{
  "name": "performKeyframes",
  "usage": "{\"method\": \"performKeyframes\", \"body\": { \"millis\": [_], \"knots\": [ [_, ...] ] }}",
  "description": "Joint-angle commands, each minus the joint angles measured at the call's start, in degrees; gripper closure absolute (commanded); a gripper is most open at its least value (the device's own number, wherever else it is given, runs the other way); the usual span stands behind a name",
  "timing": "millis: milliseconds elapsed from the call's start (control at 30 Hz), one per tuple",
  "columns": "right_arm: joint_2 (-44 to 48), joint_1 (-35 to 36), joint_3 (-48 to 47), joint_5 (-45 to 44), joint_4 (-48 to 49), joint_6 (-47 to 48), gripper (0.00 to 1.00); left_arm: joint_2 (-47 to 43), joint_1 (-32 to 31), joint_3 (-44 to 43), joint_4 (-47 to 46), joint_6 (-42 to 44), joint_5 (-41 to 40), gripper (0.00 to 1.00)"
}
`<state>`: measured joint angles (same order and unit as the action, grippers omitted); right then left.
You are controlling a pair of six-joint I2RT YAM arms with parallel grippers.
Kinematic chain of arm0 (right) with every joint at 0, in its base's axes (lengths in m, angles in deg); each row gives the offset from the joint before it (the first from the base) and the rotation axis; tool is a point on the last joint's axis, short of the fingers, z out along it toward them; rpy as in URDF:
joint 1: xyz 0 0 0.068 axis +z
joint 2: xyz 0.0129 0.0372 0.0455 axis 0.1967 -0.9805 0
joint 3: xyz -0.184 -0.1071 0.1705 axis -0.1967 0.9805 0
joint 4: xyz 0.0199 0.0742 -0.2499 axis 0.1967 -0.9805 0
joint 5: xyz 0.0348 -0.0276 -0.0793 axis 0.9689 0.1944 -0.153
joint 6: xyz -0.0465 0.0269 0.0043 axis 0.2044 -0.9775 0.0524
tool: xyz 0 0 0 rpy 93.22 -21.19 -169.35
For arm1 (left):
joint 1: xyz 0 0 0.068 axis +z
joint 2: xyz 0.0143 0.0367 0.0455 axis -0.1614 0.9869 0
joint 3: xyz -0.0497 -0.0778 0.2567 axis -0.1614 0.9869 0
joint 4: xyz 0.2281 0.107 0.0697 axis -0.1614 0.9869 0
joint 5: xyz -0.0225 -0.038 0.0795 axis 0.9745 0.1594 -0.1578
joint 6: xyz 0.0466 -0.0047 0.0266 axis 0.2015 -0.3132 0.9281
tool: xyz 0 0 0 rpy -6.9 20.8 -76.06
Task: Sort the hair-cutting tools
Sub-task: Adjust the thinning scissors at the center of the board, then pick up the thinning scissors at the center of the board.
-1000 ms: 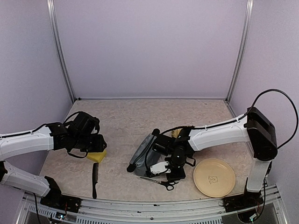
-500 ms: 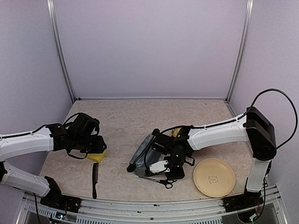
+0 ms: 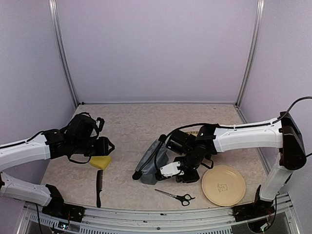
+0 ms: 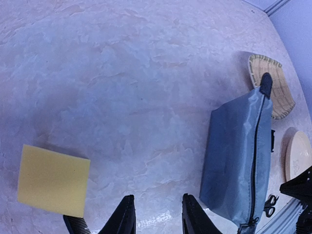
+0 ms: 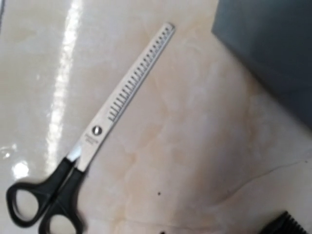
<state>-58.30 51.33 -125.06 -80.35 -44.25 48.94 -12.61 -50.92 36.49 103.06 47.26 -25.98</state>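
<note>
Black-handled thinning scissors (image 3: 176, 196) (image 5: 97, 139) lie flat near the table's front edge. My right gripper (image 3: 183, 175) hovers just behind them, beside the grey-blue pouch (image 3: 150, 165) (image 4: 241, 156); its fingertips stay out of its wrist view and nothing shows in them. A long black comb (image 3: 99, 187) lies at the front left, its end (image 4: 76, 225) next to the yellow sponge (image 3: 100, 162) (image 4: 53, 180). My left gripper (image 3: 105, 145) (image 4: 157, 217) hangs open and empty above bare table between sponge and pouch. A toothed black piece (image 5: 287, 224) shows partly.
A tan plate (image 3: 223, 185) (image 4: 298, 155) sits at the front right. A woven mat (image 4: 274, 87) lies behind the pouch. A small black object (image 4: 272, 140) peeks out beside the pouch's far side. Lilac walls close in the table at the back and sides.
My right gripper has shut and drawn up and back from the scissors, which stay on the table, nudged slightly right. The left gripper has shifted a little right.
</note>
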Motion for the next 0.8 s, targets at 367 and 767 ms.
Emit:
{"method": "performKeyframes", "body": {
  "millis": [367,767],
  "knots": [
    [0.05,-0.18,7.72,2.4,-3.48,-5.68,0.61,-0.96,-0.39,-0.32,-3.51,1.13,1.42,0.67],
    [-3.25,-0.18,5.91,4.55,-2.58,-8.02,0.62,0.93,-0.39,-0.07,-3.42,0.5,1.11,0.67]
  ]
}}
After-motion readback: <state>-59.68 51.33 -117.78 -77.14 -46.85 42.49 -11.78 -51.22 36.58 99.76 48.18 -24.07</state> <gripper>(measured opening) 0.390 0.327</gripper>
